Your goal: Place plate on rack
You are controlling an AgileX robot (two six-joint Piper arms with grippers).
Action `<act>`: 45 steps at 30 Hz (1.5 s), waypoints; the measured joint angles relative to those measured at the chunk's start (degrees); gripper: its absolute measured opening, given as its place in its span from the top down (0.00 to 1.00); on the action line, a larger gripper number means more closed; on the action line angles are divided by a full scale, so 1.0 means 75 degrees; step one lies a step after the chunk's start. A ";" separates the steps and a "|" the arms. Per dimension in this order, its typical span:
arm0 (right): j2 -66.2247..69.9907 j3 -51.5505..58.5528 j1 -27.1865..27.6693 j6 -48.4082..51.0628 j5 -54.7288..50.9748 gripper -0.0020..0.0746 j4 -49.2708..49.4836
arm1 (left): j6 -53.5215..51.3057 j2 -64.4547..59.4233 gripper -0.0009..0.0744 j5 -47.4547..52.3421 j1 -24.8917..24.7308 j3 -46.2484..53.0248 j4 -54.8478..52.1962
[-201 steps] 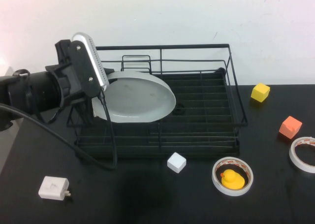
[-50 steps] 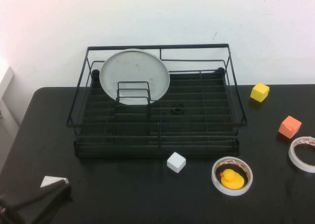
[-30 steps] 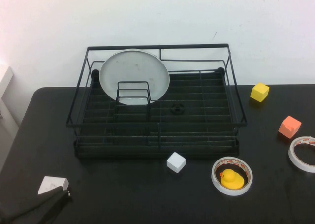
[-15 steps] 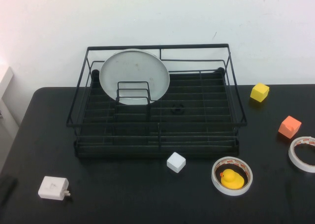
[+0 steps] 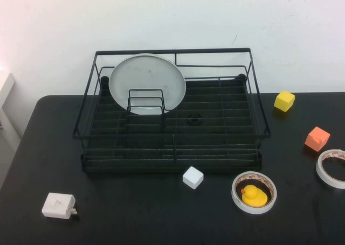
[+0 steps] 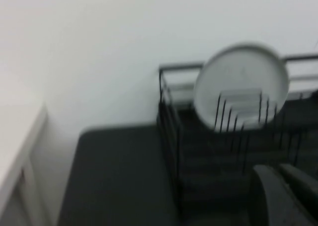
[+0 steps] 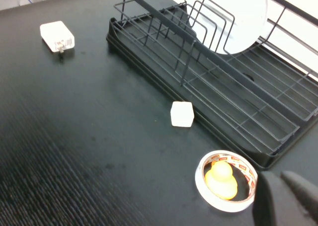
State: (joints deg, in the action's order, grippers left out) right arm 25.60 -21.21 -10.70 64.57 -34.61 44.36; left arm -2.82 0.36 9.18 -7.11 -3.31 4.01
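The pale plate (image 5: pixel 146 81) stands upright at the back left of the black wire rack (image 5: pixel 172 136), leaning behind the small wire dividers. No gripper touches it. Neither arm shows in the high view. In the left wrist view the plate (image 6: pixel 241 77) and the rack (image 6: pixel 169 112) lie well ahead of my left gripper (image 6: pixel 277 167), which is shut and empty. In the right wrist view the plate (image 7: pixel 238 17) and the rack (image 7: pixel 198 87) are far off; my right gripper (image 7: pixel 279 175) is shut and empty high above the table.
On the black table: a white charger (image 5: pixel 58 205) front left, a white cube (image 5: pixel 193 177) before the rack, a tape ring with a yellow duck (image 5: pixel 254 193), another tape ring (image 5: pixel 331 168), an orange block (image 5: pixel 317 138), a yellow cube (image 5: pixel 284 100).
The left gripper earlier held the plate over the rack. The plate now stands in the dividers, and the left arm has drawn back out of the high view at the lower left.
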 joint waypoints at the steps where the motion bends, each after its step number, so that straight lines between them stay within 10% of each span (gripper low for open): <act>1: 0.0000 0.0000 0.0000 0.0000 0.0000 0.98 0.0012 | 0.0329 0.0000 0.99 -0.0120 0.0000 0.0241 -0.0237; 45: 0.0000 0.0000 0.0000 0.0000 0.0000 0.98 0.0017 | 0.0750 0.0033 0.99 0.1184 -0.0014 0.0577 -0.0207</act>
State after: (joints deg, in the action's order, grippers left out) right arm 25.60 -21.21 -10.70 64.57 -34.61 44.49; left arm 2.80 0.61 18.06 -7.21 1.01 2.46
